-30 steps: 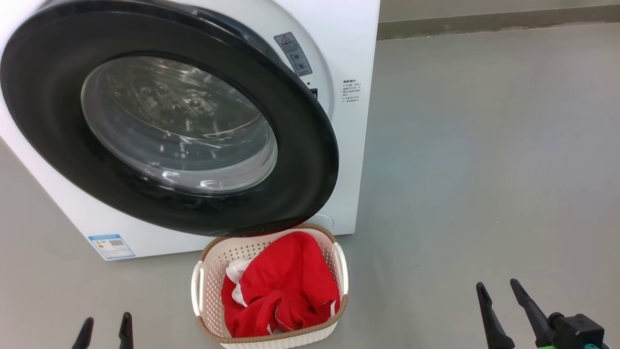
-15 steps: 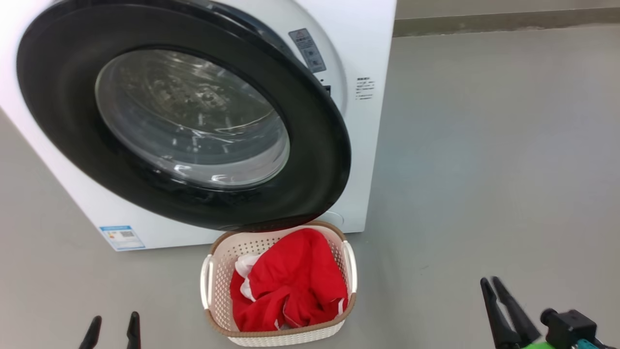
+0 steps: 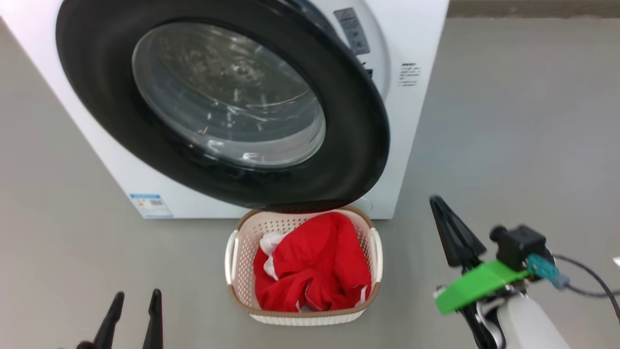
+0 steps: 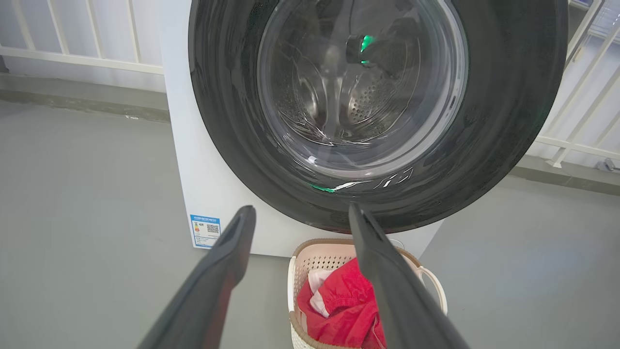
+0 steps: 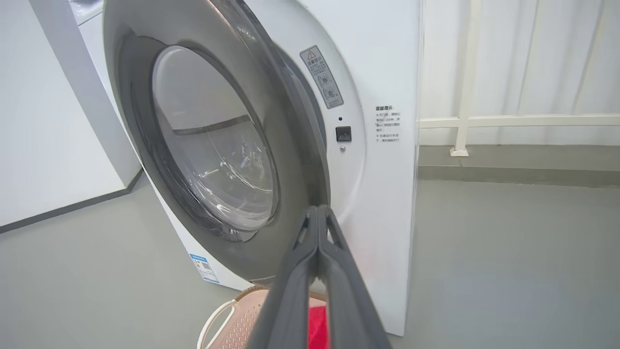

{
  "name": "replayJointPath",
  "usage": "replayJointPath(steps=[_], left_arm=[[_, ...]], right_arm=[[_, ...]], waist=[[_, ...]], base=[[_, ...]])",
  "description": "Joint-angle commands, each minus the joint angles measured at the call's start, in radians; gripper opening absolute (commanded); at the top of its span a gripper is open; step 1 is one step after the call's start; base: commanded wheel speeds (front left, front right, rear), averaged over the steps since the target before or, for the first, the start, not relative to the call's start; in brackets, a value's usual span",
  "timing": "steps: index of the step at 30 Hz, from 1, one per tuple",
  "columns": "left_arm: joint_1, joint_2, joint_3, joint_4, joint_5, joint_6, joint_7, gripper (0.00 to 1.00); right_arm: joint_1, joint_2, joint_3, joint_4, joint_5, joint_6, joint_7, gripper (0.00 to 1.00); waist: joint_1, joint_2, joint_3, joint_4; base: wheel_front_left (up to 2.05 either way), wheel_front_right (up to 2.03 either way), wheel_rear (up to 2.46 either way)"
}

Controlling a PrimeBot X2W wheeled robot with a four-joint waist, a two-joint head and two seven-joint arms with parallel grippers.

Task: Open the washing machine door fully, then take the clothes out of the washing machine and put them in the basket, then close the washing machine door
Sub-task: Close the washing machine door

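Laundry's out, looks like only the door's left

Red clothes (image 3: 315,261) sit in the basket (image 3: 305,318) under the ajar washing machine door (image 3: 121,97). Right claw (image 3: 438,203) is pinched together on nothing, left claw (image 3: 137,295) spread apart.

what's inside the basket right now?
Red clothes with white trim, bunched up and filling most of the basket. A strip of its perforated inner wall shows at the left. The basket floor is covered, so anything under the pile can't be seen.
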Motion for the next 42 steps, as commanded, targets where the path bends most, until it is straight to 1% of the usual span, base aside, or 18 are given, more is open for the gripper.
replayJointPath(steps=[1,6,17,28,35,42], left_arm=[[-0.043,0.008,0.030,-0.026,-0.006,-0.003,-0.012,1.00],[-0.081,0.005,0.009,-0.026,-0.012,-0.003,-0.012,1.00],[-0.159,-0.004,-0.022,-0.029,-0.037,-0.003,-0.012,1.00],[-0.227,-0.011,-0.041,-0.038,-0.053,-0.003,-0.012,1.00],[-0.276,-0.016,-0.066,-0.046,-0.064,-0.003,-0.012,1.00],[-0.309,-0.022,-0.078,-0.055,-0.073,-0.003,-0.012,1.00]], right_arm=[[-0.037,0.006,0.028,-0.016,0.013,0.002,-0.012,0.00],[-0.148,0.013,0.051,0.050,0.014,0.002,-0.012,0.00],[-0.306,0.014,0.028,0.151,0.006,0.002,-0.012,0.00],[-0.442,0.018,-0.054,0.186,-0.003,0.002,-0.012,0.00],[-0.537,0.006,-0.116,0.197,-0.016,0.002,-0.012,0.00],[-0.612,-0.003,-0.149,0.193,-0.031,0.002,-0.012,0.00]], waist=[[0.0000,0.0000,0.033,0.032],[0.0000,0.0000,0.079,0.073],[0.0000,0.0000,0.179,0.139],[0.0000,0.0000,0.278,0.168],[0.0000,0.0000,0.337,0.199],[0.0000,0.0000,0.383,0.223]], base=[[0.00,0.00,0.00],[0.00,0.00,0.00],[0.00,0.00,0.00],[0.00,0.00,0.00],[0.00,0.00,0.00],[0.00,0.00,0.00]])
